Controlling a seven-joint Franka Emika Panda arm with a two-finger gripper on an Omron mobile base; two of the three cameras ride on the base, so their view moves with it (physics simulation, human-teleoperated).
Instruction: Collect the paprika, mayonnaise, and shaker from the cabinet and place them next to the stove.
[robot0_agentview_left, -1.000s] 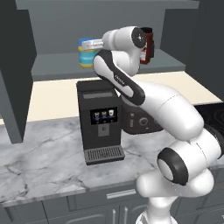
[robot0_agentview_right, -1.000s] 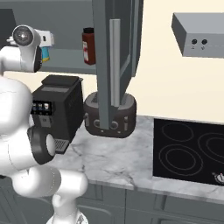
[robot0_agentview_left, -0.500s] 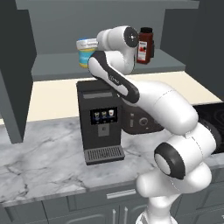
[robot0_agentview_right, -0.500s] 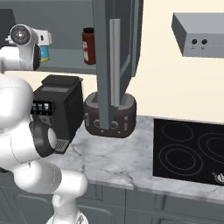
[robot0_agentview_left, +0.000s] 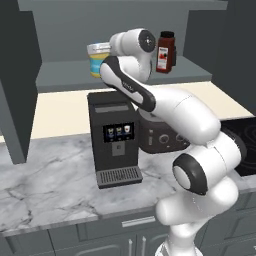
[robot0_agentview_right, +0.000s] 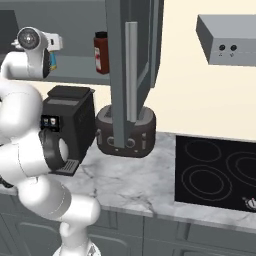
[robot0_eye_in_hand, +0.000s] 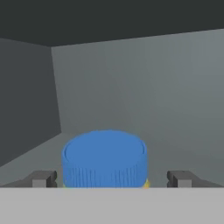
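Note:
The mayonnaise (robot0_eye_in_hand: 104, 157), a short jar with a blue lid, stands on the cabinet shelf (robot0_agentview_left: 60, 76) right in front of my gripper (robot0_eye_in_hand: 111, 177). The jaws are open, one fingertip on each side of the lid and clear of it. From the left base the mayonnaise (robot0_agentview_left: 98, 59) shows partly behind my hand (robot0_agentview_left: 132, 42). The paprika (robot0_agentview_left: 165, 52), dark red with a black cap, stands upright further right on the same shelf, and the paprika (robot0_agentview_right: 101, 52) shows beside the open cabinet door (robot0_agentview_right: 120, 55). The shaker is hidden. The black stove (robot0_agentview_right: 215, 172) lies in the counter to the right.
Under the shelf a black coffee machine (robot0_agentview_left: 114, 137) and a dark toaster (robot0_agentview_right: 125, 131) stand on the marble counter (robot0_agentview_left: 50, 185). The open door's long bar handle (robot0_agentview_right: 131, 70) hangs in front of the toaster. A grey range hood (robot0_agentview_right: 227, 32) is mounted above the stove.
My hand has swung left along the shelf, away from the paprika and up to the mayonnaise. The paprika now stands fully uncovered. The jaws have stayed open.

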